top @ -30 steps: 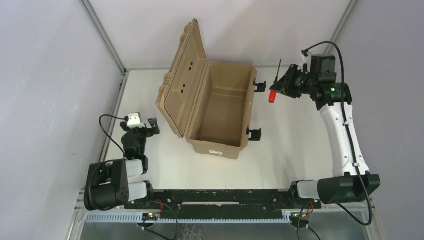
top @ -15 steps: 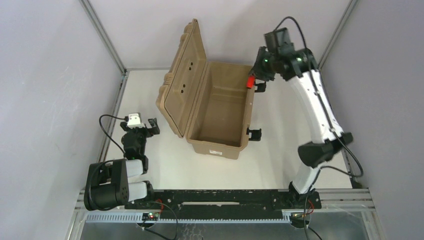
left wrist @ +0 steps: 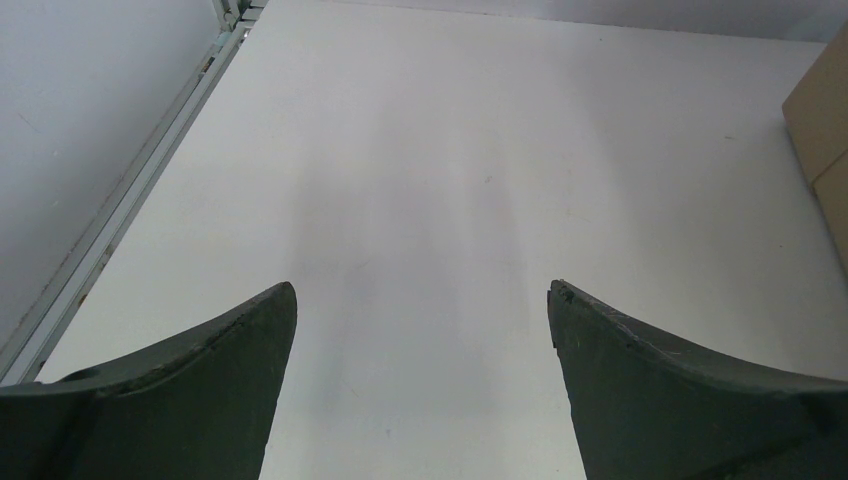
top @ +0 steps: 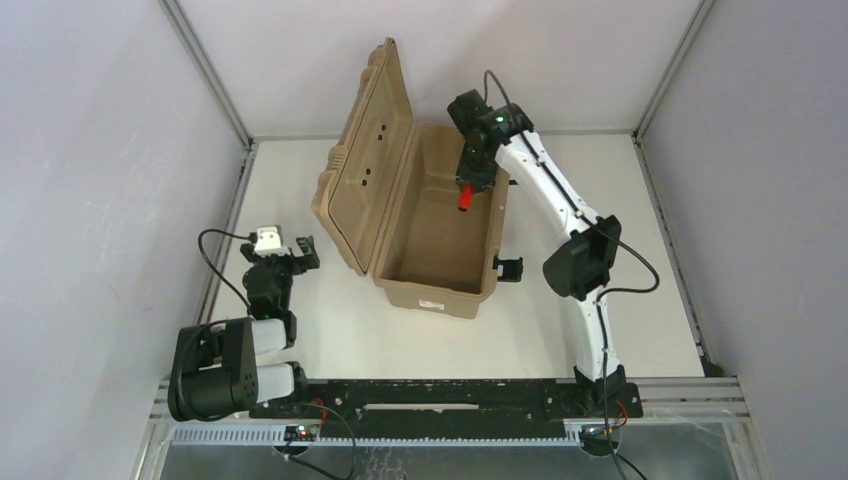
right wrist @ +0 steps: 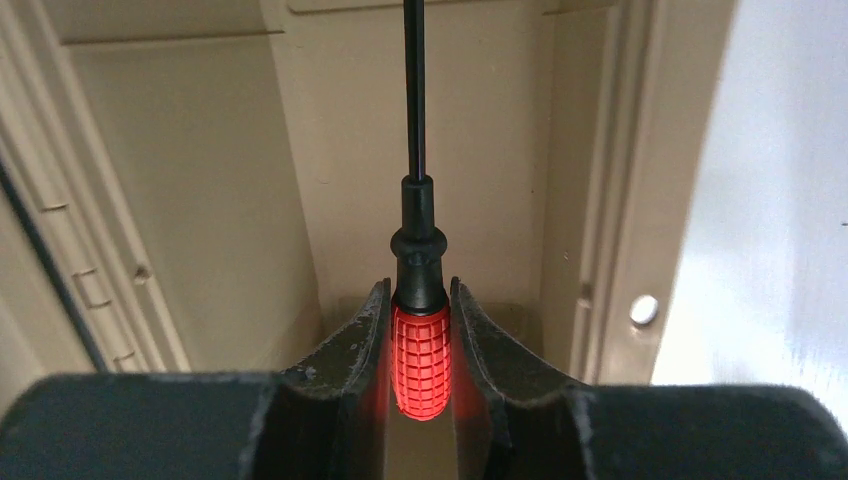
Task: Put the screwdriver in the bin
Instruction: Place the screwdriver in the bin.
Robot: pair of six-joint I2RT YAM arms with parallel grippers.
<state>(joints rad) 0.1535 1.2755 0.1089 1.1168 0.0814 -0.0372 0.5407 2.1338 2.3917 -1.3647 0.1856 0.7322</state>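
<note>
The tan bin (top: 470, 292) stands open in the middle of the table, its ribbed lid (top: 365, 150) tilted back to the left. My right gripper (top: 468, 186) hangs over the bin's far right inside, shut on the screwdriver (top: 465, 199). In the right wrist view the red handle (right wrist: 420, 362) sits between the two fingers and the thin dark shaft (right wrist: 414, 90) points into the bin's tan interior (right wrist: 200, 180). My left gripper (top: 288, 256) rests low at the table's left, open and empty, with bare table between its fingers (left wrist: 200, 390).
Black latches (top: 508, 268) stick out from the bin's right side. A metal frame rail (top: 222, 230) runs along the table's left edge, also in the left wrist view (left wrist: 120, 205). The bin's corner (left wrist: 822, 130) shows at the right of the left wrist view.
My right arm has swung left from the table's right side, carrying the screwdriver over the bin's rim and above its inside. The left arm has not moved.
</note>
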